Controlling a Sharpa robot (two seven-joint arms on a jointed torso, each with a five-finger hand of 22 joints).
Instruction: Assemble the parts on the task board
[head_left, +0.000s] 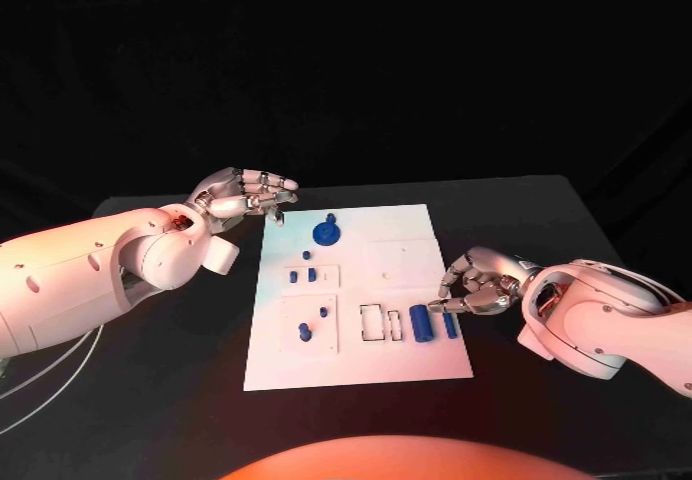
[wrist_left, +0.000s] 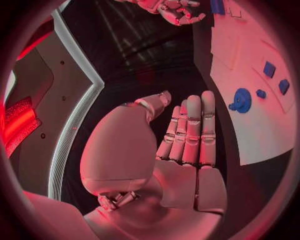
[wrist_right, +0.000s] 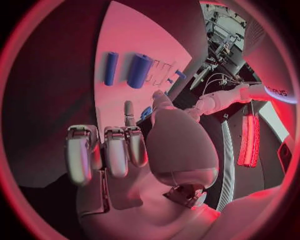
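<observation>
Two hands hold nothing: the left hand (head_left: 242, 192) hangs over the black table (head_left: 173, 340) by the white task board (head_left: 418, 365), fingers (wrist_left: 190, 132) straight, and the right hand (head_left: 479, 283), fingers half curled, is beside two blue parts (head_left: 421, 323).

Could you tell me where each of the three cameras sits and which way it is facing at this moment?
Head view: on the robot's head, looking down at the black table and the task board; both arms enter, the left hand at the board's far left corner, the right hand at its right edge.
Left wrist view: behind the left hand, facing across the board.
Right wrist view: behind the right hand, facing the board's two blue cylinders.
Shared: the head and left wrist views both show the round blue part.
</observation>
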